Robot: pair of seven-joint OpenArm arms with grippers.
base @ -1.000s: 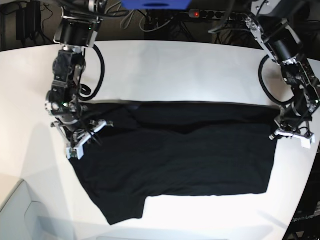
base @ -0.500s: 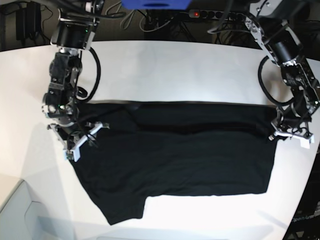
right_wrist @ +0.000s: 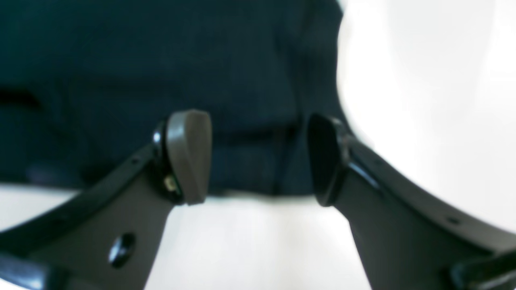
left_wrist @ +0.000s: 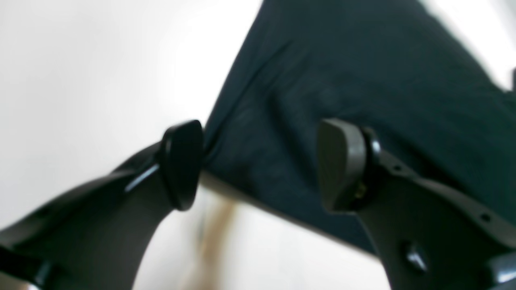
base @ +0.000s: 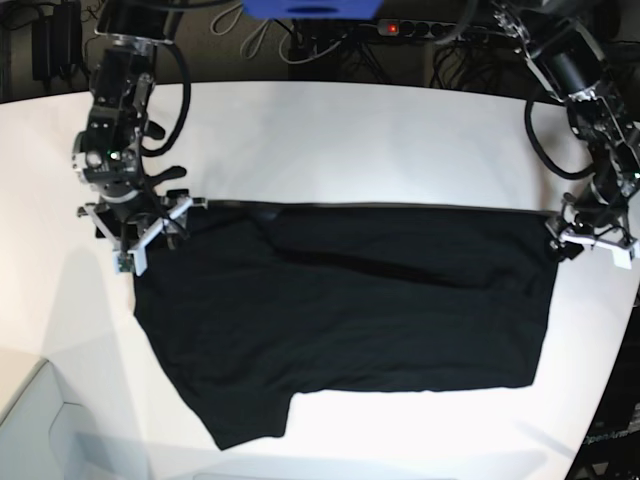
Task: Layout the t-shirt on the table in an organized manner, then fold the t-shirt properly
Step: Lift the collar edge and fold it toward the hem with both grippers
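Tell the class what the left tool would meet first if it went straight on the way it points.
Probably the t-shirt: its black corner lies directly ahead of the open left tool, on the table. Depth is unclear in this blurred view.

No readable text, labels, brands or numbers seen. T-shirt (base: pixel 350 310) showed plain black side only; worktop (base: pixel 350 140) bore no markings. Wrist views too blurred for lettering.

both wrist views are blurred, and the t-shirt (base: pixel 350 310) shows no print.
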